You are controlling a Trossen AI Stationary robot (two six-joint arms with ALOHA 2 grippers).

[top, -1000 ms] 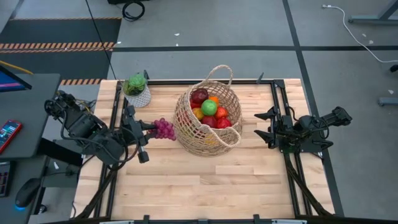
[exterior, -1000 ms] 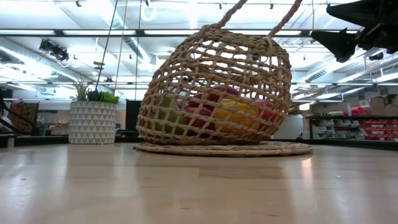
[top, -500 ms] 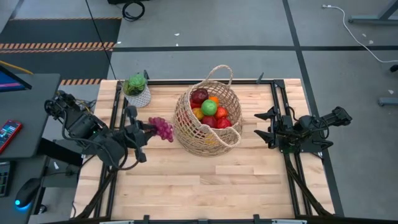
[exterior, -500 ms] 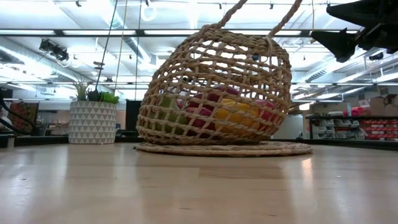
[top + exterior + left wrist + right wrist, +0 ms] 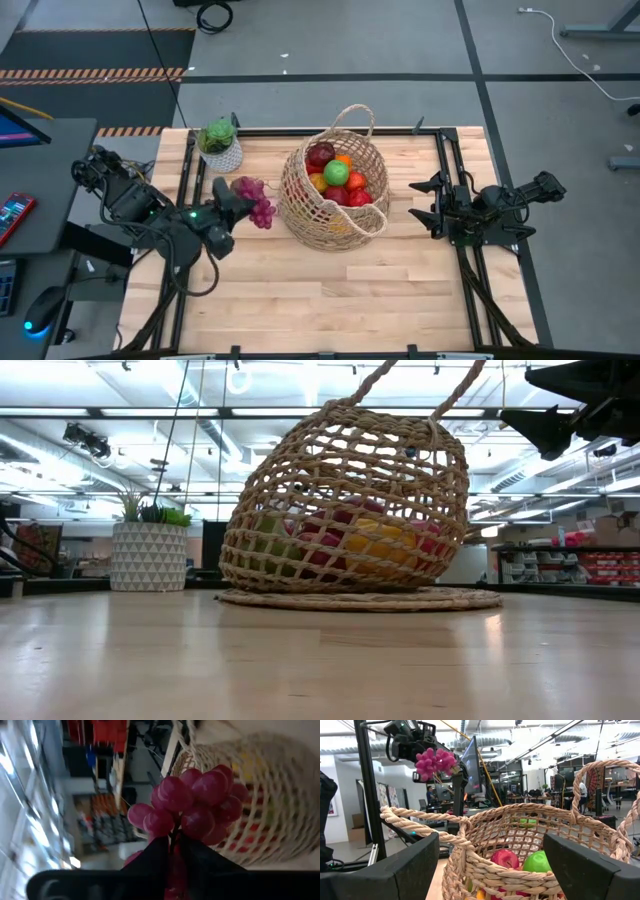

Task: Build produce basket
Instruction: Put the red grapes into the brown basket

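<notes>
Left end effector clamped on grape bunch beside basket; right end effector open

No text, label, brand, number or sign can be read on anything in these views, on the table or in the room beyond.

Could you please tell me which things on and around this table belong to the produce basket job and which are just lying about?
Part of the job:
- wicker basket, already holding fruit
- green apple and red apple inside it
- grape bunch, held in the air by the left gripper beside the basket
- right gripper, waiting open

Just lying about:
- potted plant
- phone on the side desk
</notes>
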